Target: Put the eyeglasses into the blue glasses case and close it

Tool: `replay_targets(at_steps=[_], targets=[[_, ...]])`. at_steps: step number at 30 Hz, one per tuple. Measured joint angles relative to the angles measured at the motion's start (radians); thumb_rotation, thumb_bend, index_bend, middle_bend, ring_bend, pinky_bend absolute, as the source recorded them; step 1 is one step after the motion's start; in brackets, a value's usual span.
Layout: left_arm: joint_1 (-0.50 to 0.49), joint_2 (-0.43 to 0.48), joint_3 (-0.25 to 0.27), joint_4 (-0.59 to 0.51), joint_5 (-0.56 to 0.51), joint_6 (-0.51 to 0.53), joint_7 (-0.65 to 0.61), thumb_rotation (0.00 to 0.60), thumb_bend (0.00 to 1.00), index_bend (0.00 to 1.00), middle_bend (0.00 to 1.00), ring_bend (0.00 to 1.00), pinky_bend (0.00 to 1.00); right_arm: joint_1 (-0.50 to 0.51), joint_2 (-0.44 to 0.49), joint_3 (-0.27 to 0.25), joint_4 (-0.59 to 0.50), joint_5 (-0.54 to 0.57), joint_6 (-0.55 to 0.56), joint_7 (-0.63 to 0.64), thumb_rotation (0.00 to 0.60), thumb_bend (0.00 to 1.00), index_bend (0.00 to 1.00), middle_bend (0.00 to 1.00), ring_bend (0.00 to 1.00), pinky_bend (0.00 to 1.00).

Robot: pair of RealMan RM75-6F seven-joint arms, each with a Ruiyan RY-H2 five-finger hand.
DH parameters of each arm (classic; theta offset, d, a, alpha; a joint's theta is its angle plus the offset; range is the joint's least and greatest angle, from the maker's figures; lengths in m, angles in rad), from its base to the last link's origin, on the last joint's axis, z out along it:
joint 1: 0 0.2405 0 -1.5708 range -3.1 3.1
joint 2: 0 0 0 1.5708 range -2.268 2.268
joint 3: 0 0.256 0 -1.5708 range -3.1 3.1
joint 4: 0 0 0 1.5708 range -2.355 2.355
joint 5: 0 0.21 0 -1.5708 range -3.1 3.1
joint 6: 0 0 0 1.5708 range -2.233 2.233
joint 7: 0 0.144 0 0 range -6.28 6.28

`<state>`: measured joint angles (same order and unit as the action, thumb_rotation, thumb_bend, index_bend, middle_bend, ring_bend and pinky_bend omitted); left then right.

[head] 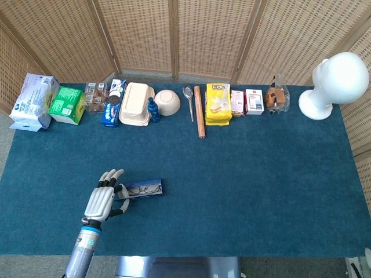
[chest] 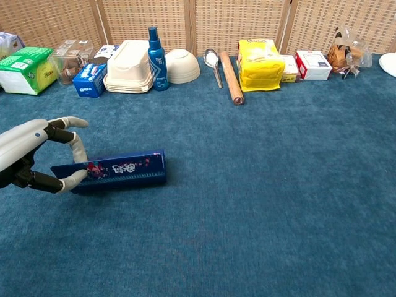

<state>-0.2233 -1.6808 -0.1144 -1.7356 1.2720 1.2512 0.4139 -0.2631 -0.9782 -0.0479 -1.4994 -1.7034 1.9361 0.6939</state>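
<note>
The blue glasses case [head: 143, 188] lies at the front left of the table, long side running left to right. From above its open top shows the eyeglasses [head: 146, 187] lying inside. In the chest view its printed side [chest: 117, 169] faces the camera and the glasses are hidden. My left hand [head: 103, 200] grips the case's left end, thumb on the near side and index finger inside the open top. The right hand is in neither view.
Along the far edge stand tissue packs [head: 35, 99], a green box [head: 66, 104], a cream lunch box [head: 135, 103], a blue bottle [chest: 154, 49], a bowl [head: 167, 102], a spoon, a rolling pin [head: 199, 111], snack boxes and a white mannequin head [head: 336, 84].
</note>
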Motion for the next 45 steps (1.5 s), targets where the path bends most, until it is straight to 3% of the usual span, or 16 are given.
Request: replay_targets(at_steps=[30,45], targets=[[-0.047,0.024,-0.072,-0.004,-0.165,-0.022,-0.062,0.558,0.44,0.58,0.1,0.0,0.02,-0.004,-0.004,0.005,-0.013,0.012,-0.003,-0.012,0.494,0.36,0.0,0.27,0.07,0.19],[-0.054,0.019,-0.092,0.079,-0.204,0.002,-0.114,0.558,0.45,0.55,0.08,0.0,0.03,-0.004,0.002,0.004,-0.038,0.003,-0.003,-0.037,0.491,0.36,0.0,0.27,0.07,0.19]])
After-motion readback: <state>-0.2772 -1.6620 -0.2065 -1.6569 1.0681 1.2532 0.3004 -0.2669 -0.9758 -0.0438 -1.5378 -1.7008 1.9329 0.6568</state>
